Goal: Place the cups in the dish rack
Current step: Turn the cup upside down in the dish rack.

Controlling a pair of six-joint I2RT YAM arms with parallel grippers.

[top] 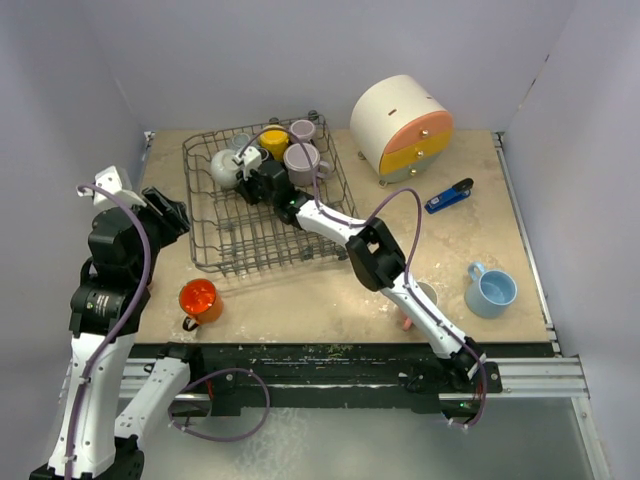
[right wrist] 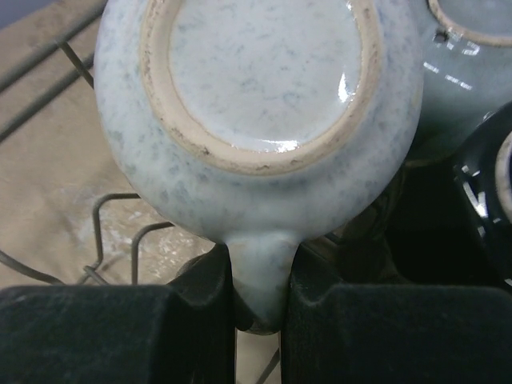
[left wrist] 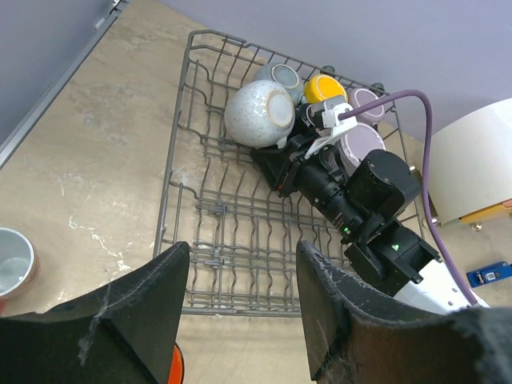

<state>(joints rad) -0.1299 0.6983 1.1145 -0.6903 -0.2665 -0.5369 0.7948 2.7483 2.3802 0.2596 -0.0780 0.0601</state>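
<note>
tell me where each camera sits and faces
top external: above, behind the bases, looking down on the grey wire dish rack; both arms show.
left wrist: raised left of the rack, facing across it; own open fingers, right arm show.
right wrist: over the rack, close on the speckled pale ceramic mug, handle between its fingers.
shared: all see that mug.

Pale lilac walls point(top: 250, 60) around a scuffed beige tabletop point(top: 300, 300).

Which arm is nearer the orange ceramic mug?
Left. The left arm hovers just beyond the orange ceramic mug, jaws open; the right arm reaches into the grey wire dish rack, gripping a speckled white mug.
</note>
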